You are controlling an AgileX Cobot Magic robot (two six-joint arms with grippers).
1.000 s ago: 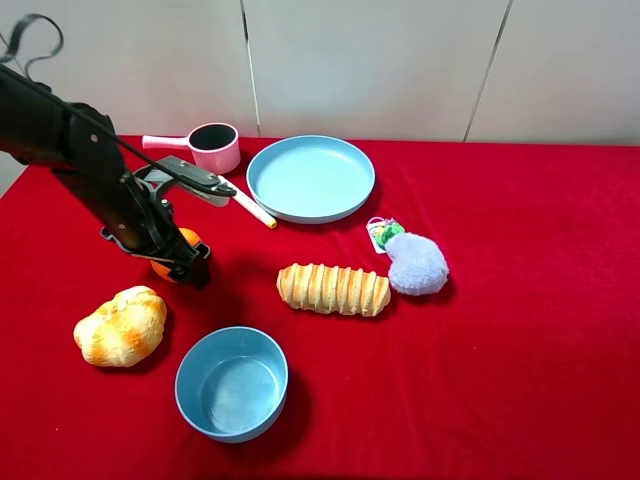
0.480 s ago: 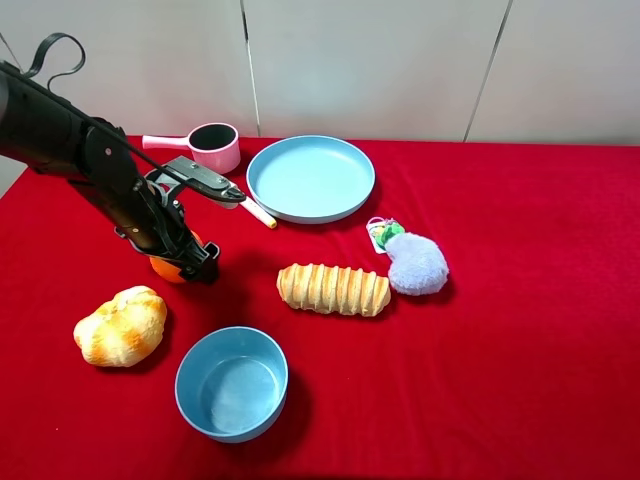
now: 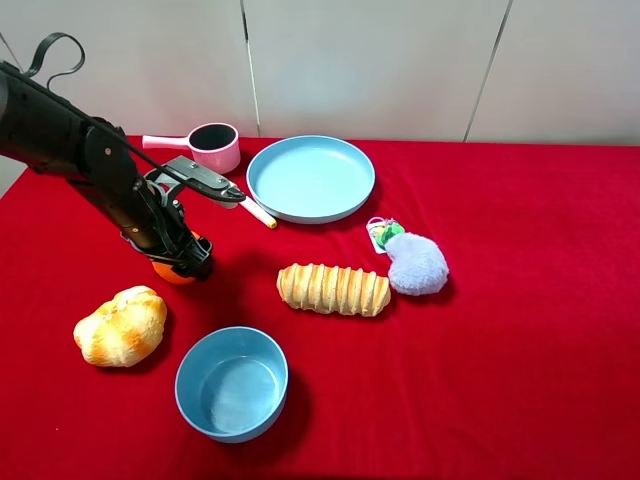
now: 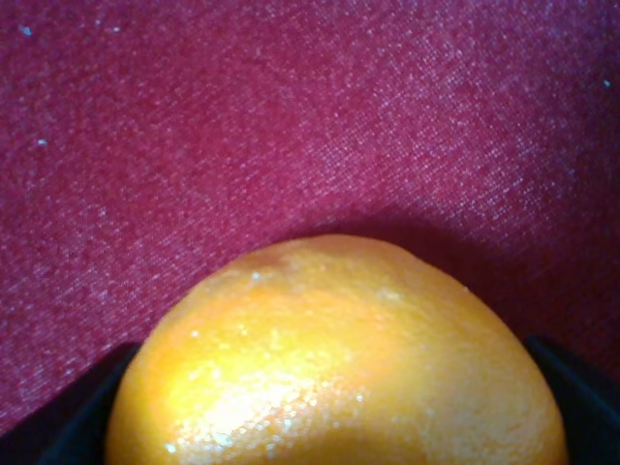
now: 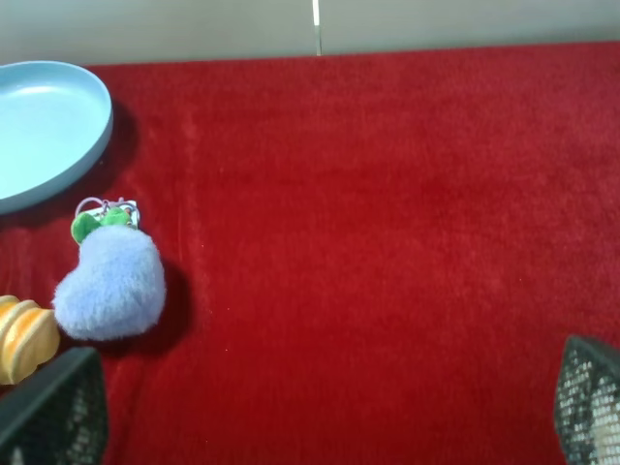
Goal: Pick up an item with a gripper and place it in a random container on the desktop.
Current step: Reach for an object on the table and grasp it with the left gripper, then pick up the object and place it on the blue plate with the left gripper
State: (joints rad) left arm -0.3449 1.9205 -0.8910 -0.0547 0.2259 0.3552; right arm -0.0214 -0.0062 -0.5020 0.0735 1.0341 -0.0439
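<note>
My left end effector (image 3: 188, 262) is closed on the orange (image 3: 168, 272), which sits on the left side of the tabletop (image 3: 520, 330), between the bread roll (image 3: 120, 325) and the pink saucepan (image 3: 213, 146). In the left wrist view the fruit fills the lower half of the picture, with the 2 dark fingers (image 4: 82, 426) showing at either flank. From these angles I cannot quite tell whether the fruit rests on the red cloth or is just clear of it, though its shadow lies tight against it. My right end effector (image 5: 325, 412) hangs open over bare cloth on the far side, near the plush toy (image 5: 108, 283), and plays no part in this.

The step in hand is the lift. I judge the grip to be centred, since both fingers sit evenly on the widest part. The skin is glossy and round, so I would raise it straight up and slowly, without any twist that might roll it out.

The wide blue plate (image 3: 311, 178) lies beyond and to the right. The saucepan and a white pen (image 3: 255, 212) lie near that path, so I want enough height to clear both before moving across. Then I would lower close to the plate's middle before opening, since its low rim will not stop a rolling fruit.
</note>
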